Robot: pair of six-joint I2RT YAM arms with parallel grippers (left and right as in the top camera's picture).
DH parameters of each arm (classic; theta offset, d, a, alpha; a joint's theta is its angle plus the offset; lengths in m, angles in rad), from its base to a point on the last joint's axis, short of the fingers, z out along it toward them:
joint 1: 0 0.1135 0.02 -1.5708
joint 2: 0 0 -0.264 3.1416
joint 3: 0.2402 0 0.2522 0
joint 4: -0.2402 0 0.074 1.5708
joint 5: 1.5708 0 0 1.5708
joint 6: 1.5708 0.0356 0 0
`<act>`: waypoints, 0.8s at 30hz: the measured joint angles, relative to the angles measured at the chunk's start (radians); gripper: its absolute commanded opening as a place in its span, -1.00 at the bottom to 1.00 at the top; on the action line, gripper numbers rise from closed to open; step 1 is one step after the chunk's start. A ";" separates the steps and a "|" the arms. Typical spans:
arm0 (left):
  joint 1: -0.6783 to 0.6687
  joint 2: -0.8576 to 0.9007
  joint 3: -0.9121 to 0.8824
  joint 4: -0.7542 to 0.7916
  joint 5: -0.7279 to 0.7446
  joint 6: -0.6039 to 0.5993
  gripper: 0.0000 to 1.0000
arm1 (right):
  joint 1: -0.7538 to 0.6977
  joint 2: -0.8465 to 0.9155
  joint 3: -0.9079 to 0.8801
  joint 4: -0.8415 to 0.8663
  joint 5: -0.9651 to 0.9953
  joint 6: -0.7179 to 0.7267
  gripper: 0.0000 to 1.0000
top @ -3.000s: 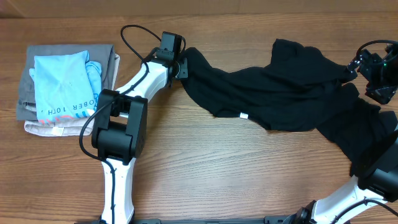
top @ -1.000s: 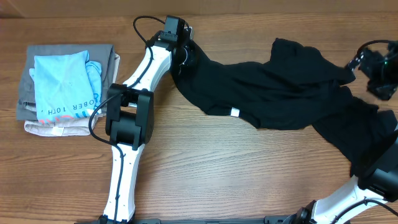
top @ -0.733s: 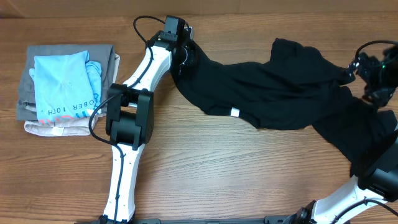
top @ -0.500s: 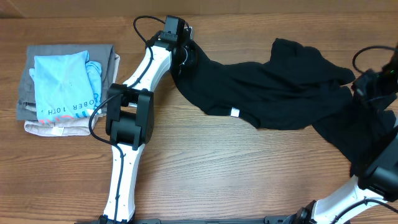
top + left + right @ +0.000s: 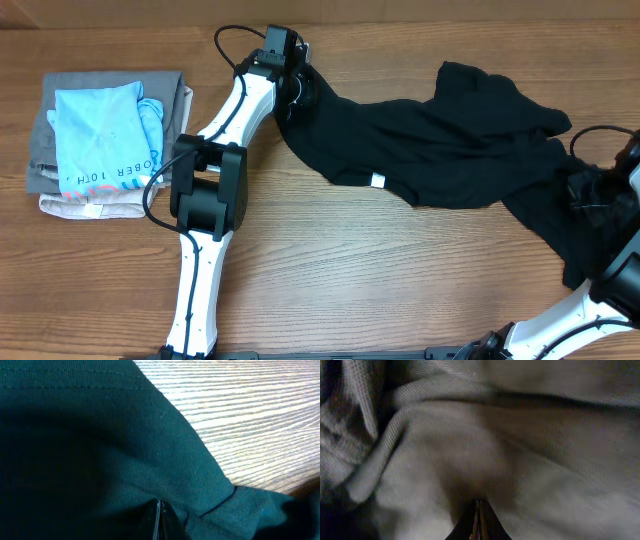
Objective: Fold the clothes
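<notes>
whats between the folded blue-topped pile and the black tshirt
Overhead view: only the white-and-black left robot arm, ending at the black fabric T-shirt, over bare wooden table.

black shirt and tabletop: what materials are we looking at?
The black shirt looks like a soft matte knit, probably cotton jersey. It drapes in loose folds, and the wrist views show a fine weave and a stitched hem. The table shows light brown wood grain with a slight sheen. It could be solid wood or printed laminate; the look leaves that open.
</notes>
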 measured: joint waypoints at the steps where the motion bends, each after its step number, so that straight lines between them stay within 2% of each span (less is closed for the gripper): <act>1: 0.000 0.000 0.000 -0.001 0.000 0.000 -0.92 | 0.003 0.012 0.000 0.018 -0.006 -0.002 -0.93; 12: 0.001 0.001 0.009 -0.031 -0.014 0.000 -0.92 | -0.007 0.069 0.029 0.246 -0.027 -0.029 -0.93; 18: -0.003 0.001 0.021 -0.058 -0.112 0.001 -0.92 | -0.068 0.093 0.031 0.370 -0.037 -0.029 -0.93; 24: 0.016 0.001 0.019 0.002 -0.196 0.014 -0.92 | -0.169 0.107 0.032 0.428 -0.039 -0.029 -0.93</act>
